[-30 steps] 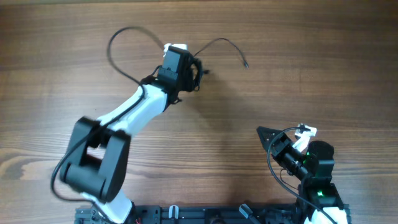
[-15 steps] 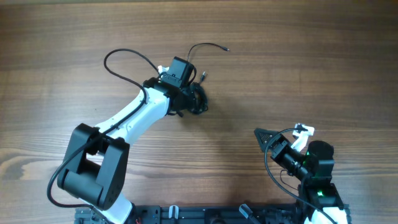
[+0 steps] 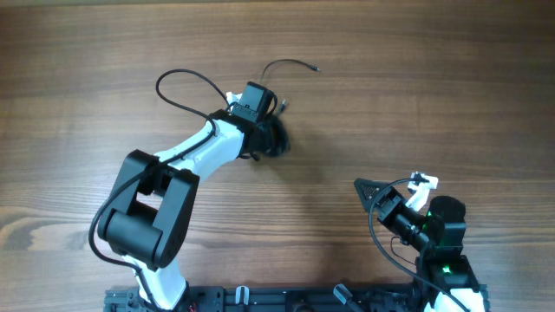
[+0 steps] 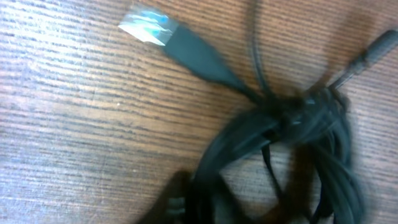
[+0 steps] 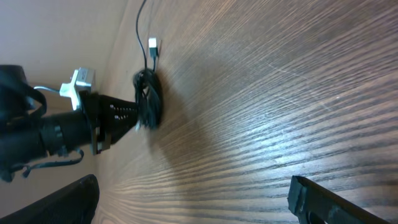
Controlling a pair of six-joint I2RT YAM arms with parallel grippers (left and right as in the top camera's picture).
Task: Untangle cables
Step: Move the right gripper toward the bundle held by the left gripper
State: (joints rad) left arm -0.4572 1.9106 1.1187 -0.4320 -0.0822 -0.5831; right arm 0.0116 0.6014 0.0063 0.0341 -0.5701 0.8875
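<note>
Left hand (image 3: 264, 121): brought back from the far edge of the surface (image 3: 451, 87) and set over the bunch; it is nearly shut and closing.
Cables (image 3: 277, 140): dragged along, now left of centre, bunch not loosened; loose end (image 3: 299, 64) trailed toward the far edge.
Right hand (image 3: 361, 185): unmoved at the near right corner, fingers spread, empty.
Meaning: untangling is judged barely started.

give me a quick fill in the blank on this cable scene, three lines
1. The cables lie bunched on a ___ table.
2. The tool at the bunch belongs to the ___ arm.
3. The right tool stands ___, with nothing between its fingers.
Missing words: wooden; left; open.
</note>
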